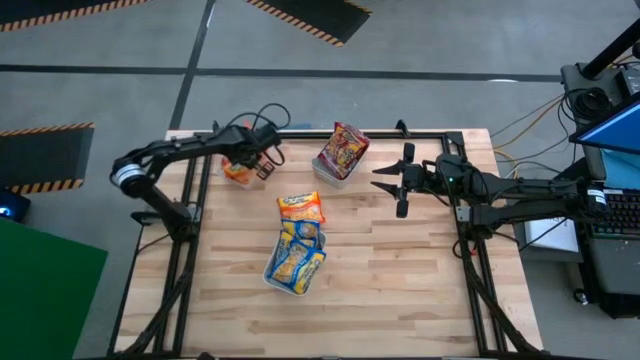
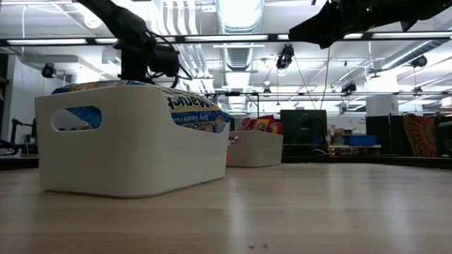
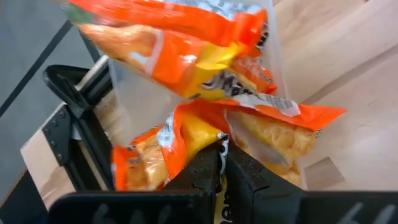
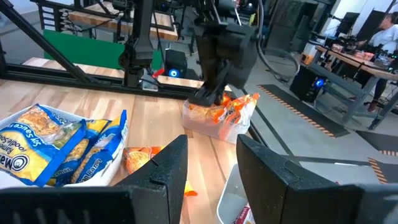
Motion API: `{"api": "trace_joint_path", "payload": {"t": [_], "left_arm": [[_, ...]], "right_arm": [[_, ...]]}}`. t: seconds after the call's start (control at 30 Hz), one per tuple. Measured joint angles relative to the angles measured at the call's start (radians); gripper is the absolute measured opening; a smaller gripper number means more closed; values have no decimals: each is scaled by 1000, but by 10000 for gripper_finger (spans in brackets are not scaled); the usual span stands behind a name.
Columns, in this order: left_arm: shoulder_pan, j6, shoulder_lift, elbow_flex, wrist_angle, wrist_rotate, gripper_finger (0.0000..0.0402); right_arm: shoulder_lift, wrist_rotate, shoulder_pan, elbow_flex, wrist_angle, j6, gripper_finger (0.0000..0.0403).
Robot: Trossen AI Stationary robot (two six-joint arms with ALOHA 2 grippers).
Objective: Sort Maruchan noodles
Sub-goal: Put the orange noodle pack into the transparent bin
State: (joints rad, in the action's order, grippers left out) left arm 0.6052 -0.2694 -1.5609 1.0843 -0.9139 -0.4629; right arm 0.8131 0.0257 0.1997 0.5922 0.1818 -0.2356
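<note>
item: orange noodle packet [image 3: 186,140] pinched in our left gripper [image 1: 262,165] fingers over the orange tray [image 4: 211,127] at the worktop's [image 1: 400,270] far left, awaiting release there; right gripper [image 1: 392,182] idles mid-worktop, fingers part-open and empty; one stray orange packet [image 1: 301,208] beside the blue-and-yellow tray [image 1: 294,262], red tray [image 1: 340,152] apart.

— Where do the orange noodle packets [image 1: 238,172] sit?
— In a tray at the far left; one orange packet [image 1: 301,208] lies flat mid-surface.
— The blue-and-yellow packets [image 1: 297,256]?
— Heaped in the near tray, just beside that one.
— And the dark red packets [image 1: 343,150]?
— Standing tilted in the far middle tray.
</note>
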Motion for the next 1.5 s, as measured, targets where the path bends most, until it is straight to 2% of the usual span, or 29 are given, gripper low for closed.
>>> {"api": "trace_joint_path", "payload": {"t": [0.3,0.77,0.93,1.03,1.27,1.5], "left_arm": [[-7,-2,-49,0,31,-2,24],[-15,37,89,0,34,13,107],[-45,97,101,-2,61,150,102],[-57,129,101,-25,111,175,91],[-36,100,88,-80,165,55,66],[-23,37,54,-130,242,15,45]], "right_arm": [[0,0,0,0,-1,0,128],[0,0,0,0,-3,0,128],[0,0,0,0,-3,0,127],[0,0,0,0,-3,0,128],[0,0,0,0,-5,0,128],[0,0,0,0,-6,0,128]]}}
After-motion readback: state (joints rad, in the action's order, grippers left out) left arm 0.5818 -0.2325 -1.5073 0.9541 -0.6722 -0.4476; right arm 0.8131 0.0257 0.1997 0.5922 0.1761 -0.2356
